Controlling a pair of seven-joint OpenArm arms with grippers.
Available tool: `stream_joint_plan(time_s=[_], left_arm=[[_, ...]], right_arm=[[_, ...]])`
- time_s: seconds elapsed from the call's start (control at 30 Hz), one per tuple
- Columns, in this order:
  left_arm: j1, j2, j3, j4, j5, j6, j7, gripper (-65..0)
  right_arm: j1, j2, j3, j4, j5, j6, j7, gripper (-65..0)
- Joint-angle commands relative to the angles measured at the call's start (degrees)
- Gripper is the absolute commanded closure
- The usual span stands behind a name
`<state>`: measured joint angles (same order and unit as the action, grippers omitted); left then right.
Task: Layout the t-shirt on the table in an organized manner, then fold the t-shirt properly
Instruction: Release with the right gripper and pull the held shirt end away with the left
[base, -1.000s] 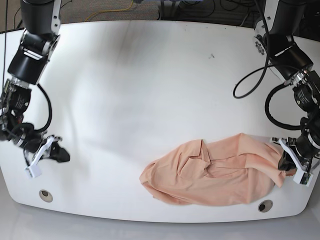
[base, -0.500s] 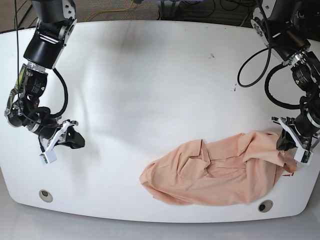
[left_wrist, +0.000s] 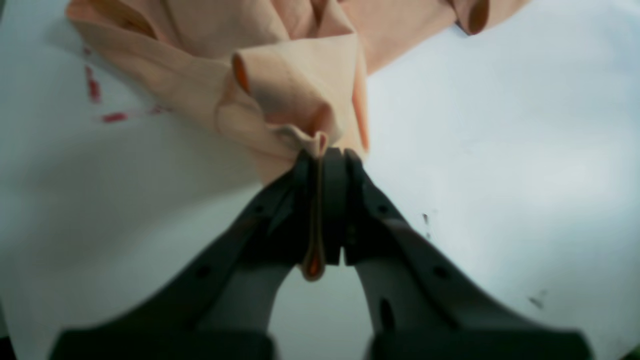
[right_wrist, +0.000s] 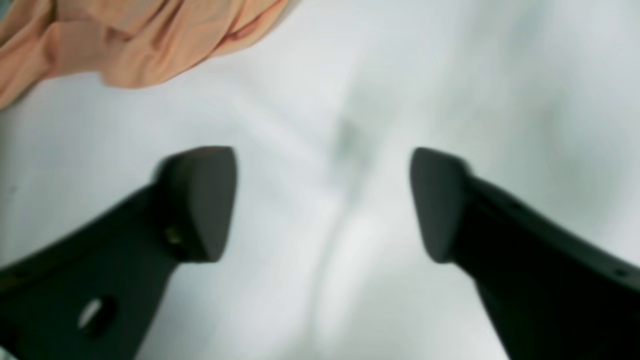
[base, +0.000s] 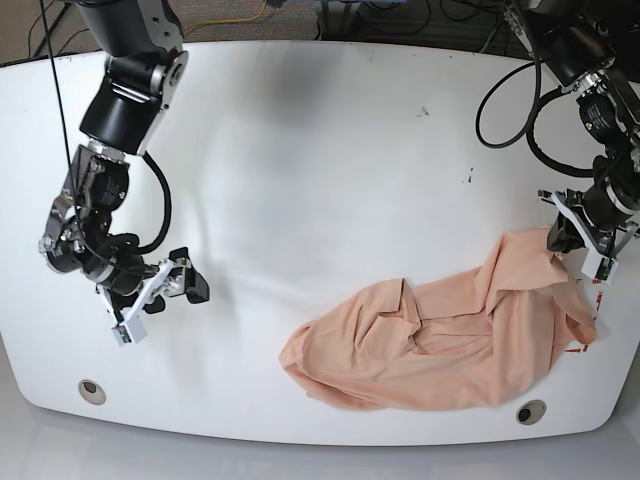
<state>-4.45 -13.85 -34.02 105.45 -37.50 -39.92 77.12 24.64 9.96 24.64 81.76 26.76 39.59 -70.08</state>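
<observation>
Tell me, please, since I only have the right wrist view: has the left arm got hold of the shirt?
Observer: Yes. The left gripper has its jaws shut on a fold of the shirt.
Operator: Is all of the shirt off the table?
Observer: No. Base view shows only the pinched edge raised; the rest lies crumpled on the table.
Operator: Anything under that raised edge?
Observer: Red marks on the table show beside it.
Operator: How far is my right gripper from the shirt?
Observer: The right gripper is open, well clear of it, across bare table.
</observation>
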Motion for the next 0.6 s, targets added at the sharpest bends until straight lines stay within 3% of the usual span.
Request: stream_joint_plan(time_s=[0.0,0.17,0.57], left_arm=[[1.33,-0.97,-0.31,2.11,-2.99,-0.08,-1.12,0.0],[5.55,-1.05,-0.31,3.34,-5.36,-0.08,-1.12,0.0],[13.37,-0.97,-0.22,4.40,-5.89,-0.08,-1.30,0.0]], right_arm=[[2.74,-1.56,-0.07,0.49,-2.02,0.41,1.38,-61.8],[3.53,-3.14,0.28,-0.48,-4.57,0.41,1.38,-62.0],[0.89,-2.97,-0.07,-0.83,0.80,0.41,1.38,-59.8]])
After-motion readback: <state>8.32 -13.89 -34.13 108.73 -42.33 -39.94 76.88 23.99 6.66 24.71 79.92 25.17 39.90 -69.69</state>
